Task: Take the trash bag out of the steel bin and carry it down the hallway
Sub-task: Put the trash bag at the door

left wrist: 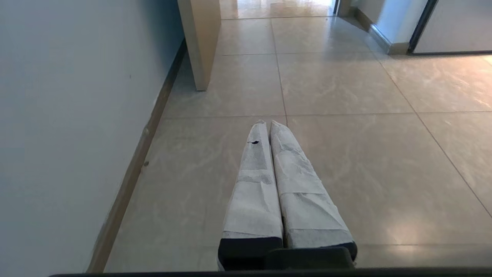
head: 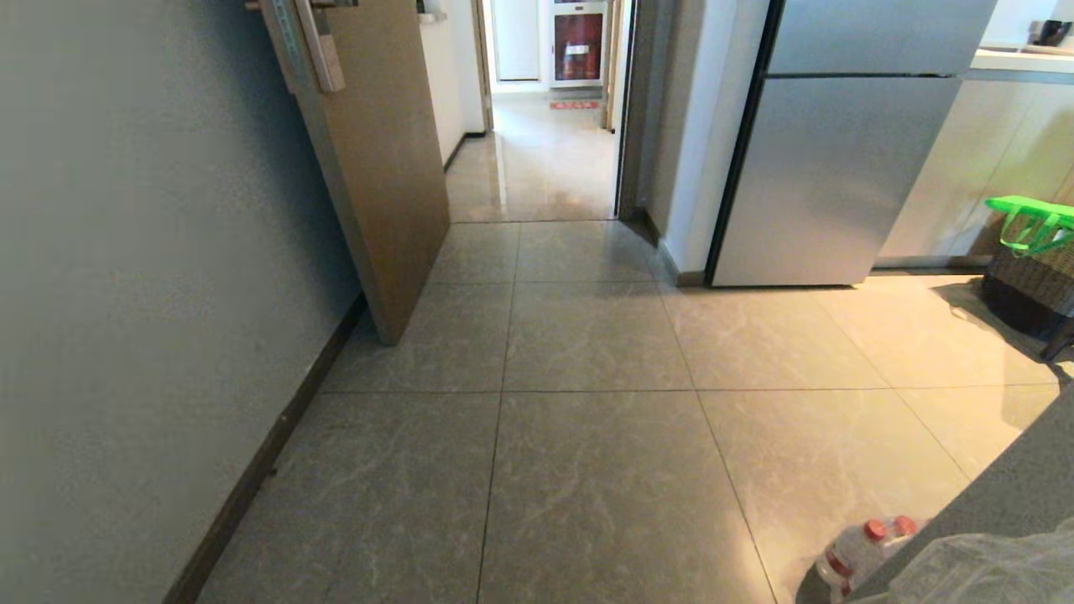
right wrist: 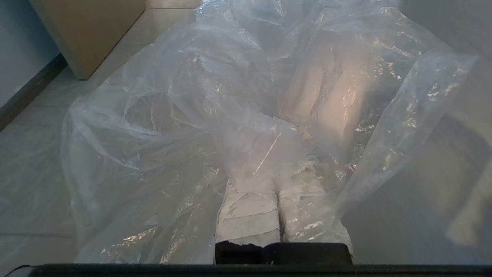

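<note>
Clear trash bag (right wrist: 215, 115) pinched in right tool (right wrist: 277, 192).

long tapered fingers (left wrist: 282, 184) wrapped in wrinkled white fabric, black bases

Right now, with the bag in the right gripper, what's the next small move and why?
Probably roll straight ahead toward the doorway. The right gripper is shut on the trash bag, the left gripper is shut and empty, and tiled floor lies between the open door and the refrigerator.
</note>
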### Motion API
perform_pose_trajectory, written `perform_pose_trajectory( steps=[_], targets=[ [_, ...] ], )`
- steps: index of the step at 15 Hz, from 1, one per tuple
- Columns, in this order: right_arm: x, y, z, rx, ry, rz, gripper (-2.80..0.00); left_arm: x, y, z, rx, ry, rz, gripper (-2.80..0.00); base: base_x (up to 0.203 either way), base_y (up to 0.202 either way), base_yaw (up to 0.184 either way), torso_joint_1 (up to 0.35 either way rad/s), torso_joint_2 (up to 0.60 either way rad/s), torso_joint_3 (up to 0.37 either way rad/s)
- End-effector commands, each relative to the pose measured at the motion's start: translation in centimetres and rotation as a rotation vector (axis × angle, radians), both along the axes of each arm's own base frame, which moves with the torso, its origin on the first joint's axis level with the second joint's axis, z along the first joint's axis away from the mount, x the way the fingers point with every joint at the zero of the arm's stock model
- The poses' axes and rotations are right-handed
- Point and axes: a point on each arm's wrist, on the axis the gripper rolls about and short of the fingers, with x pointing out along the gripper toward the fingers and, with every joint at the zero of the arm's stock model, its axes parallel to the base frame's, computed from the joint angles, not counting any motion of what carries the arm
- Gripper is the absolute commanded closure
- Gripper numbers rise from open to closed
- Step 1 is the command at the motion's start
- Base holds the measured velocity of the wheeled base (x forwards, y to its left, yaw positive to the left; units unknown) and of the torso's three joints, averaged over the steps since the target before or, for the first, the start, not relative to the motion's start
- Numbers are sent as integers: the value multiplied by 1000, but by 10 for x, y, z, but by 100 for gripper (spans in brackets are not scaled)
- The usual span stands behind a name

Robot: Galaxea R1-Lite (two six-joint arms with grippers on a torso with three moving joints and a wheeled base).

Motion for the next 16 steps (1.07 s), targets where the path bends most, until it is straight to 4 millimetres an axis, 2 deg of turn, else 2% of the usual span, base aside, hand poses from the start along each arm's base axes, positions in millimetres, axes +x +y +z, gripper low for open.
perform_pose_trajectory(
  steps=[1,16],
  targets=[
    [0,0,0,0,3,0,0,0,0,0,0,-1,0,0,189,0,0,2,2,2],
    [0,0,-1,0,4,0,0,0,0,0,0,0,0,0,191,0,1,2,1,2]
  ],
)
